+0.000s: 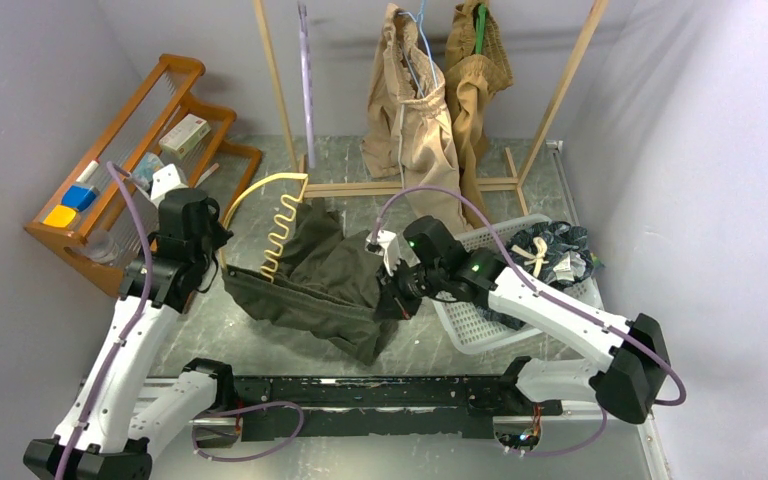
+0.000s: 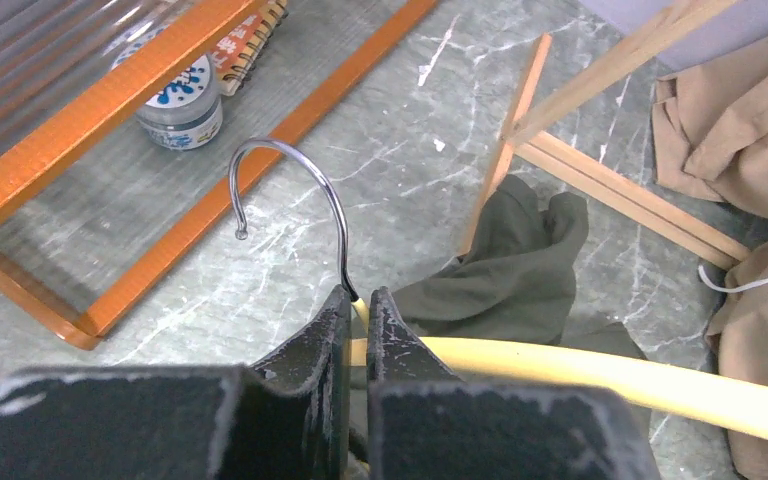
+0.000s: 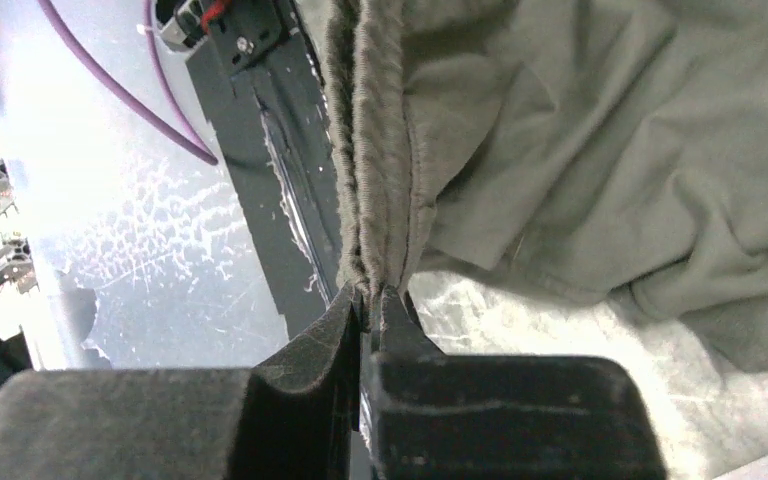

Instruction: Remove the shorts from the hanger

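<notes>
Cloth is held up between the two arms: the olive green shorts (image 1: pixel 330 280), their top edge stretched from the yellow hanger (image 1: pixel 280 215) to the right gripper, with the end of the hanger still in their left part. The left gripper (image 2: pixel 360 300) is clamped tight on the hanger just where the metal hook (image 2: pixel 300 170) meets the yellow body, and the hook curves up and away from the fingers. The right gripper (image 3: pixel 368 295) is pinched closed on a thick stitched edge of the olive green shorts (waistband or hem, I cannot tell which). From the fingertips the fabric runs upward and spreads out to the right. At the back, the light beige shorts (image 1: pixel 410 110) and the tan-brown shorts (image 1: pixel 475 70) hang side by side on the wooden rack (image 1: pixel 410 186). The dark navy shorts (image 1: pixel 550 250) lie in the white basket (image 1: pixel 480 325), just beside the right arm. An orange shelf (image 1: pixel 140 110) stands at the far left.
</notes>
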`<state>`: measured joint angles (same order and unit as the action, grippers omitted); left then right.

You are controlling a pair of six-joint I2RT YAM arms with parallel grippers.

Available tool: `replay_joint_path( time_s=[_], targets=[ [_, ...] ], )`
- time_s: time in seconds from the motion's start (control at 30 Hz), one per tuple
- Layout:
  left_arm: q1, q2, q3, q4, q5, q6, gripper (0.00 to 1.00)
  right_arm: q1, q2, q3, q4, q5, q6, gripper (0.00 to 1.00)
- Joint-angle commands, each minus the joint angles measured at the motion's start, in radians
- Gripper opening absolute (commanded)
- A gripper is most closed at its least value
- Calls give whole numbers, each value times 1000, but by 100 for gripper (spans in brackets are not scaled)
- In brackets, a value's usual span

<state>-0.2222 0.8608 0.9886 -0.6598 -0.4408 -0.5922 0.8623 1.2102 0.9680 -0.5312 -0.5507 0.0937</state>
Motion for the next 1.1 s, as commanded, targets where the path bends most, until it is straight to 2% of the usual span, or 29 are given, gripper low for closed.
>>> replay_joint_path(
  time_s=[0.0, 0.2, 0.3, 0.37, 0.5, 0.6, 0.7, 0.87, 0.93, 1.07],
  targets=[
    [29, 9, 19, 29, -114, 62, 7, 1, 10, -29, -132, 32, 30, 0],
    [27, -26, -18, 67, -44, 115, 7, 1, 47, -39, 98, 161, 106, 0],
    [27, -66, -56, 110, 33, 144, 7, 1, 67, -38, 182, 260, 140, 0],
    [27, -82, -73, 127, 91, 157, 7, -1, 93, -43, 248, 264, 144, 0],
    [27, -92, -98, 148, 180, 168, 7, -2, 174, 12, 234, 308, 175, 0],
    [27, -86, -119, 176, 242, 183, 7, -1, 167, -4, 266, 281, 185, 0],
    [27, -66, -124, 191, 271, 179, 7, -2, 98, -34, 306, 271, 197, 28],
    [27, -47, -133, 211, 286, 170, 7, -2, -73, -63, 331, 265, 191, 59],
    [26, -46, -138, 221, 296, 173, 7, -1, -116, -46, 304, 255, 180, 64],
    [24, -47, -155, 241, 320, 186, 7, -2, -179, -2, 262, 272, 191, 67]
  ],
)
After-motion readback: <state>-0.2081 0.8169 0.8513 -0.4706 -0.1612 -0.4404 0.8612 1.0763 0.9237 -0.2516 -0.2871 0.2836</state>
